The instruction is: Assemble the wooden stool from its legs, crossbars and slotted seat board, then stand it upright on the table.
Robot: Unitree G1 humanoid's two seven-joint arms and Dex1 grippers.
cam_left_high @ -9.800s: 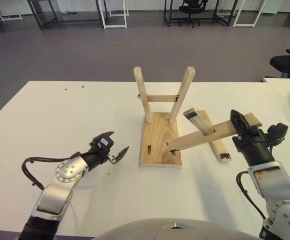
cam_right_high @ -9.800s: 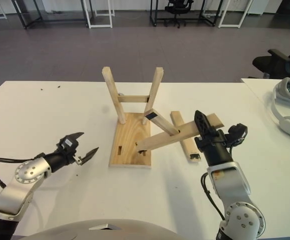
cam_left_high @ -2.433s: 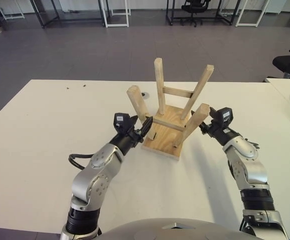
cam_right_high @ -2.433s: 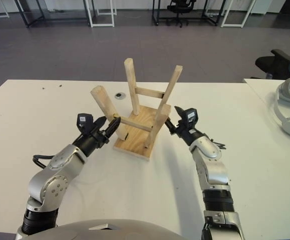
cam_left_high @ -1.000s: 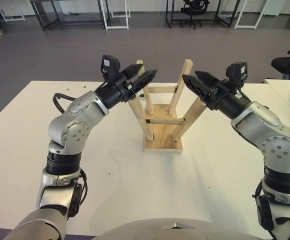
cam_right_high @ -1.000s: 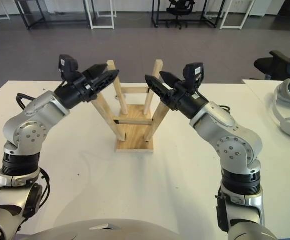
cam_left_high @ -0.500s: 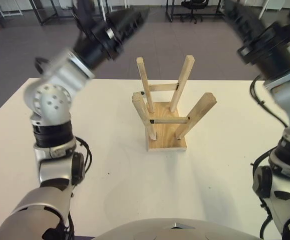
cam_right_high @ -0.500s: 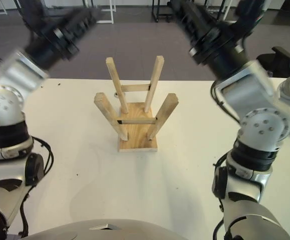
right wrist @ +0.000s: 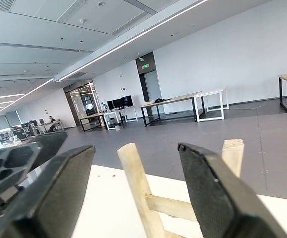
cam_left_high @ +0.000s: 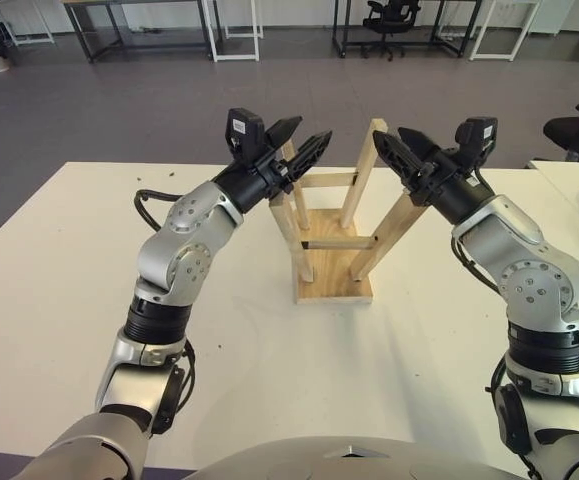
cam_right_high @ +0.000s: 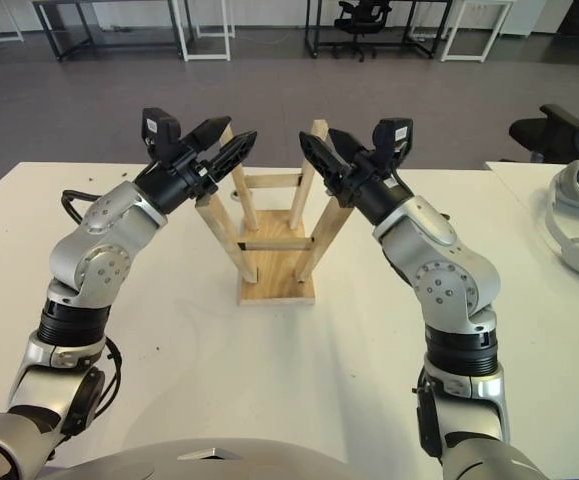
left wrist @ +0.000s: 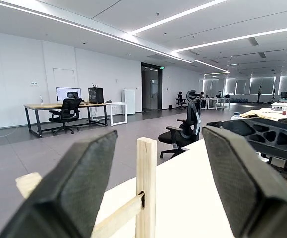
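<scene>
Fingers (cam_left_high: 285, 126) spread open on left gripper (cam_left_high: 316, 127) and right gripper (cam_left_high: 388, 136). Both flank the inverted stool (cam_left_high: 331, 282) near the table's (cam_left_high: 69, 250) far edge.

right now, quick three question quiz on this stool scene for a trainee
1. True or false: the stool rests on its seat board on the table, legs pointing up.
2. The left claw is: A open, B shut on a leg, C shut on a crossbar.
3. How many legs stand in the seat board?
Key: 1 true; 2 A; 3 four.
</scene>
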